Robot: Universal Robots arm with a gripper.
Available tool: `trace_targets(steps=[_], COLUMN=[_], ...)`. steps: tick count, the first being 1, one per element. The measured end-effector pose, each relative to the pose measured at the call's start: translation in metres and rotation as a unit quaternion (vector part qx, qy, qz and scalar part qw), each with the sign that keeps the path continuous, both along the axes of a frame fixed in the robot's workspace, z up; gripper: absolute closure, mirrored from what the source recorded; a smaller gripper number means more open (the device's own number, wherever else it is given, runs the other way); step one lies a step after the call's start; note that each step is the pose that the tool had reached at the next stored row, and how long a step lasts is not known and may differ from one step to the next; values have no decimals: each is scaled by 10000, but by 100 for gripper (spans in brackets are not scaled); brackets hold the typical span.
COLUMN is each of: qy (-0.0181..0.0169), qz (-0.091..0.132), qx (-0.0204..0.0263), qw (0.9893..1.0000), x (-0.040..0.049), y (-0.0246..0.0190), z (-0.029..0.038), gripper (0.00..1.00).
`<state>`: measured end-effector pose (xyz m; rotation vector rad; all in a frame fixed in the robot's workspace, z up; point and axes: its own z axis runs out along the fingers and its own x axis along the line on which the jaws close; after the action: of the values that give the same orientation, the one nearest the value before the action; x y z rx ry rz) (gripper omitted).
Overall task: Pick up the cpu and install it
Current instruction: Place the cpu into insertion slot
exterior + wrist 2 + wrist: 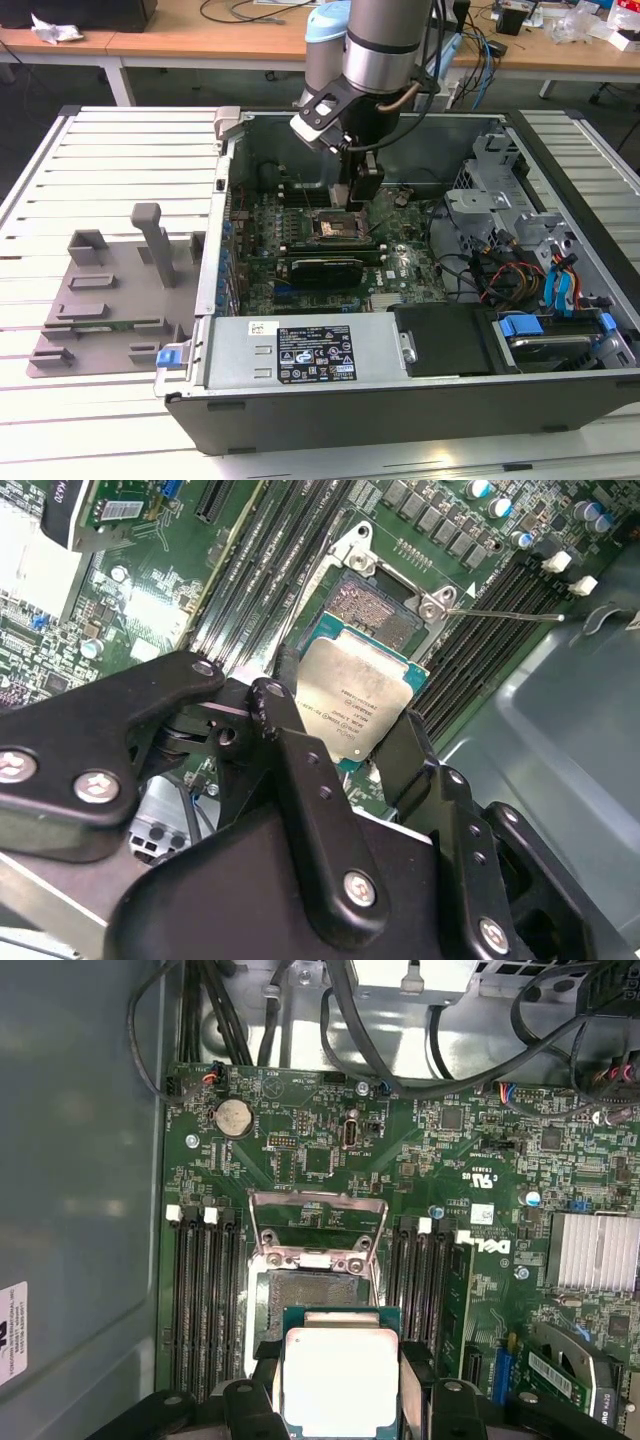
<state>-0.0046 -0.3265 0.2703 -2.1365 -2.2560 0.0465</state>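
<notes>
Above the open socket [305, 1295] | your gripper [340, 1385] clamps the cpu [340, 1360] by two edges | seemingly hovering, not yet seated.

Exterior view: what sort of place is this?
Probably a robotics lab: an open computer case lies on a slatted metal table, wooden desks with cables stand behind, and the gripper holds the cpu.

Gripper [340, 1388] clamps cpu [340, 1370] by open mobo socket [308, 1295].
</notes>
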Motion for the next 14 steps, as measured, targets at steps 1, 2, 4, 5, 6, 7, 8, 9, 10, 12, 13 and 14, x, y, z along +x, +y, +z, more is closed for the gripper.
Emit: trace_targets(steps=[1, 2, 4, 5, 6, 7, 8, 9, 10, 12, 13, 14], qy=[0, 0, 0, 0, 0, 0, 0, 0, 0, 0, 0, 0], qz=[0, 0, 0, 0, 0, 0, 0, 0, 0, 0, 0, 0], qx=[0, 0, 0, 0, 0, 0, 0, 0, -1, -1, 0, 0], qw=[10000, 10000, 10000, 10000, 10000, 10000, 10000, 10000, 10000, 10000, 10000, 10000], x=[0, 0, 0, 0, 0, 0, 0, 0, 0, 0, 0, 0], y=[0, 0, 0, 0, 0, 0, 0, 0, 0, 0, 0, 0], z=[-8, -16, -51, -62, -78, -83, -88, -92, -97, -116, -125, -134], gripper=[45, 45, 45, 45, 45, 45, 45, 45, 45, 45, 45, 45])
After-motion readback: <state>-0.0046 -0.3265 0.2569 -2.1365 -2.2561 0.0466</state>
